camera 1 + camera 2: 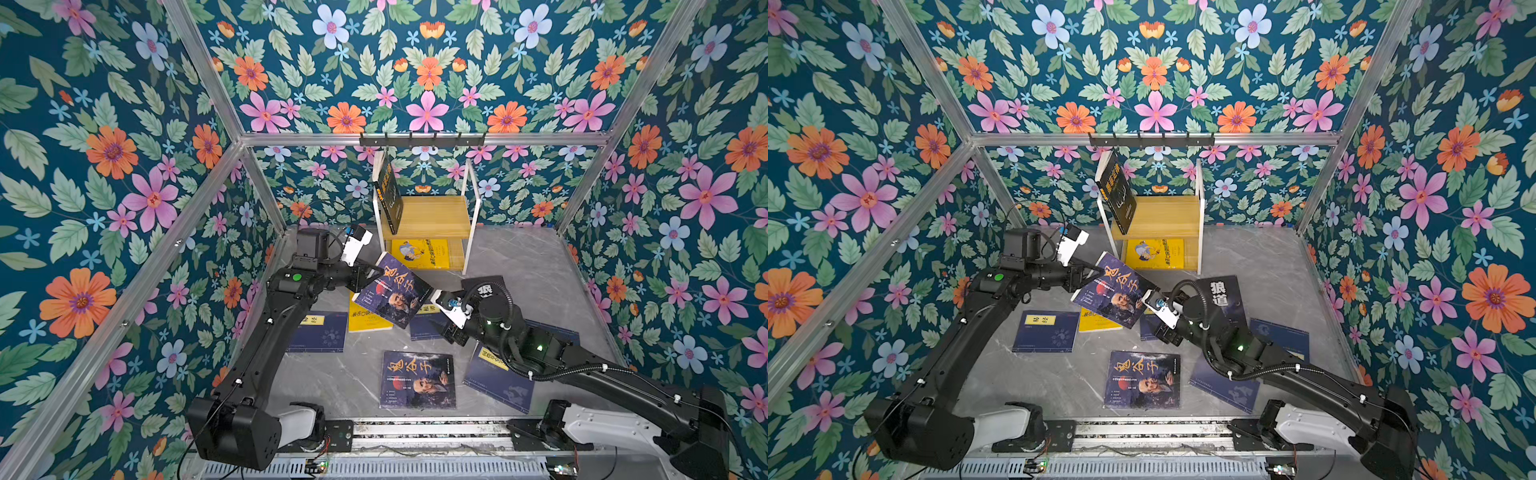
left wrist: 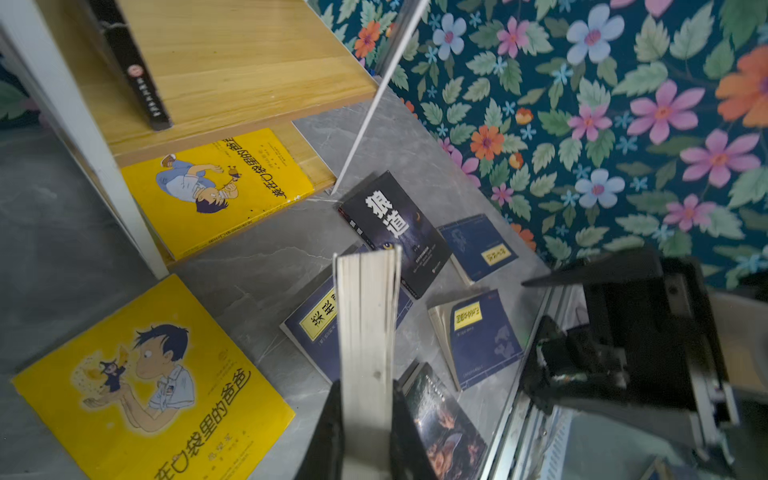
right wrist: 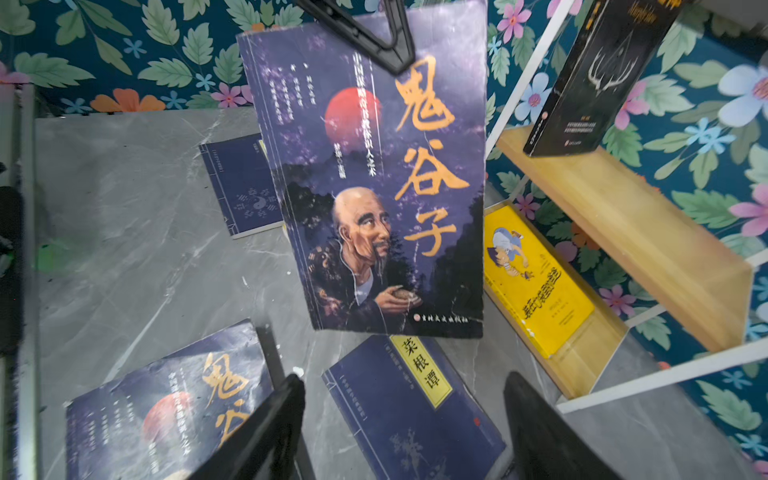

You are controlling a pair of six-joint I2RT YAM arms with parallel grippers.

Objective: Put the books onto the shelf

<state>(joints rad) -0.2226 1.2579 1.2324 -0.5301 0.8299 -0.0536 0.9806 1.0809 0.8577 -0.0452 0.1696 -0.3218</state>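
A dark book with an old man's face (image 1: 395, 291) (image 1: 1117, 291) (image 3: 374, 187) hangs tilted above the floor in front of the shelf (image 1: 428, 216) (image 1: 1158, 212). My left gripper (image 1: 370, 272) (image 2: 366, 399) is shut on its upper edge; the page block (image 2: 365, 324) runs between the jaws. My right gripper (image 1: 434, 298) (image 3: 405, 399) stands open just below the book's lower corner, holding nothing. A black book (image 1: 388, 199) leans on the shelf's top board and a yellow book (image 1: 422, 252) lies on the lower board. Several other books lie on the floor.
On the grey floor lie a navy book (image 1: 322, 332), a yellow book (image 1: 365, 320), a second old-man book (image 1: 417, 380), a navy book (image 1: 498, 382) and a black wolf book (image 1: 1221, 295). A black hook rail (image 1: 422, 141) hangs above the shelf. Floral walls enclose three sides.
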